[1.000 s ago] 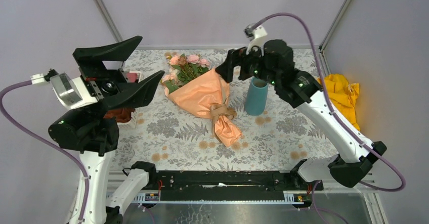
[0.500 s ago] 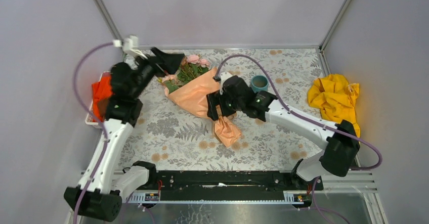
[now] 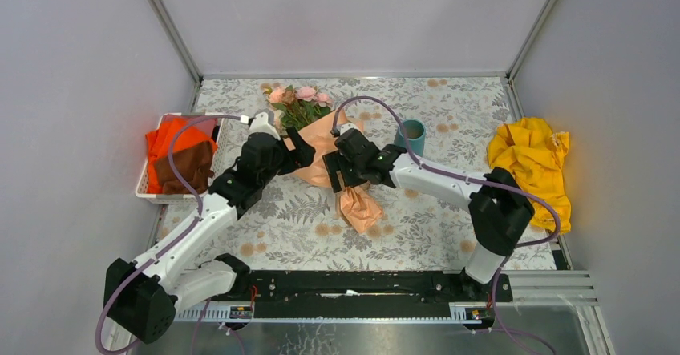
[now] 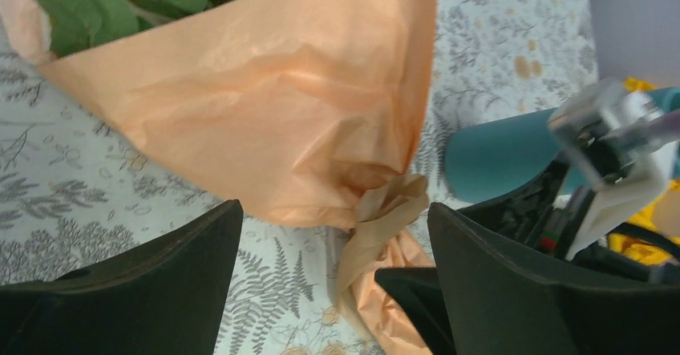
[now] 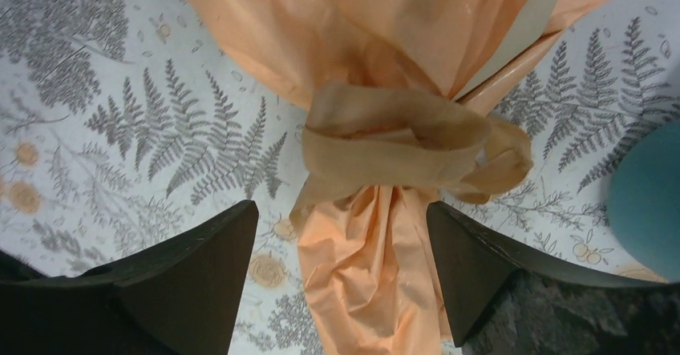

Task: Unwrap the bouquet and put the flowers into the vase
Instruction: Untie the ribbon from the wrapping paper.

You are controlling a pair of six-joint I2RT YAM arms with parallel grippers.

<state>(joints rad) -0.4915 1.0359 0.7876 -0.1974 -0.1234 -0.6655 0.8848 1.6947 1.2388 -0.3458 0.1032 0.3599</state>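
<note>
Right wrist view: right gripper [image 5: 341,211] was open, jaws straddling the ribbon knot [image 5: 401,143], gripping nothing. Left gripper [image 4: 335,209] was open too, facing the paper [image 4: 265,114]. Bouquet [image 3: 314,163] lay mid-table [image 3: 449,235], flowers [image 3: 298,98] toward the far edge, vase [image 3: 413,133] just beside. Best bet looked like pinching a ribbon tail, not paper.

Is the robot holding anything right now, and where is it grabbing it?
Nothing is held. The right tool stands open over the ribbon on the bouquet; the left tool hangs open above it.
</note>
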